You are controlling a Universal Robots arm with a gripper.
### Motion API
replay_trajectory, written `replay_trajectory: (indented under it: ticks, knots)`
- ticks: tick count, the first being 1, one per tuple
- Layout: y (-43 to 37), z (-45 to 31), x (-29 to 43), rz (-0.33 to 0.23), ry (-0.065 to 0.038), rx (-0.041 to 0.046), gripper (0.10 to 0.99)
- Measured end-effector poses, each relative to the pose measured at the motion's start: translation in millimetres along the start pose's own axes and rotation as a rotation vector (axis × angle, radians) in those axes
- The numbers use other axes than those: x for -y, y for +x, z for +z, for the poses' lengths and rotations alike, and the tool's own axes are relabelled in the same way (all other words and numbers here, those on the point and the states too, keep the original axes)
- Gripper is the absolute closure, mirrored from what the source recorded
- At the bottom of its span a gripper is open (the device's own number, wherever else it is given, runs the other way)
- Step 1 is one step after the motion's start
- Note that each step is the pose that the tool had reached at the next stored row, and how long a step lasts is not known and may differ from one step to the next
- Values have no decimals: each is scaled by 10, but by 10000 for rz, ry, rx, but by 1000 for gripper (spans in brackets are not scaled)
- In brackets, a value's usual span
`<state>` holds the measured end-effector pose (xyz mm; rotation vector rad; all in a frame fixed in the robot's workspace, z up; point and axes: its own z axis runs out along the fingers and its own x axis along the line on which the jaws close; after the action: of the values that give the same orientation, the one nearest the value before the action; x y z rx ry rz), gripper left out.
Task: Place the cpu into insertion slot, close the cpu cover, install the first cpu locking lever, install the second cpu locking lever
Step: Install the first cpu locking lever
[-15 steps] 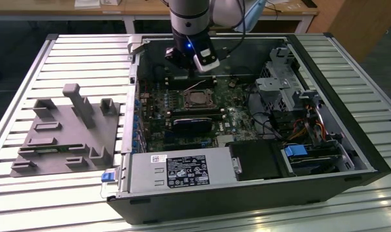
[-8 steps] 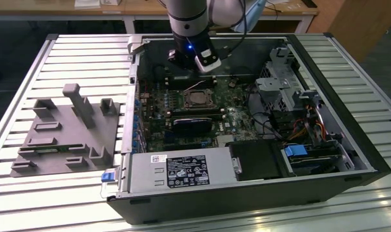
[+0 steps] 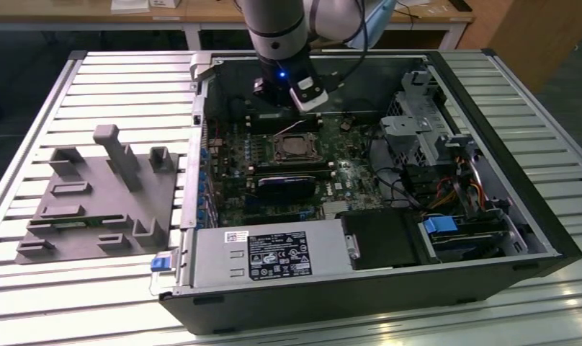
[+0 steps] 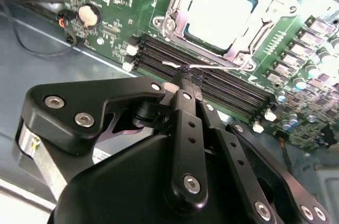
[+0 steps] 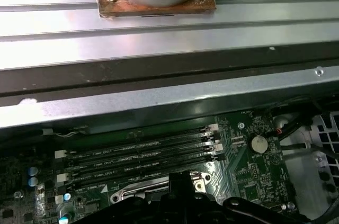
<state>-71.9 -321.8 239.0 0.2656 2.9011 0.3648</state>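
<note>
The cpu (image 4: 222,7) lies flat in the insertion slot (image 3: 293,148) on the green board, its dull silver top showing. The cpu cover (image 4: 179,20) lies down around it as a shiny metal frame. A thin silvery locking lever (image 4: 217,65) slants up from the socket's corner out over the memory slots. My gripper (image 4: 188,82) is shut, its black fingertips together right at this lever and touching it. In the exterior view the gripper (image 3: 286,115) hangs inside the case, just beyond the socket's far edge.
Long black memory slots (image 5: 143,155) lie between the socket and the case wall. A power supply (image 3: 271,256) and a drive cage (image 3: 416,122) crowd the case. A grey fixture block (image 3: 99,194) stands on the slatted table at the exterior view's left.
</note>
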Motion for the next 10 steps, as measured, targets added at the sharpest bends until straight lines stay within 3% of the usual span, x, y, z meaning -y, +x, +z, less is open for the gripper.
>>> replay_trajectory:
  ticks: [10]
  knots:
    - [47, 97, 33, 670, 146, 235, 984]
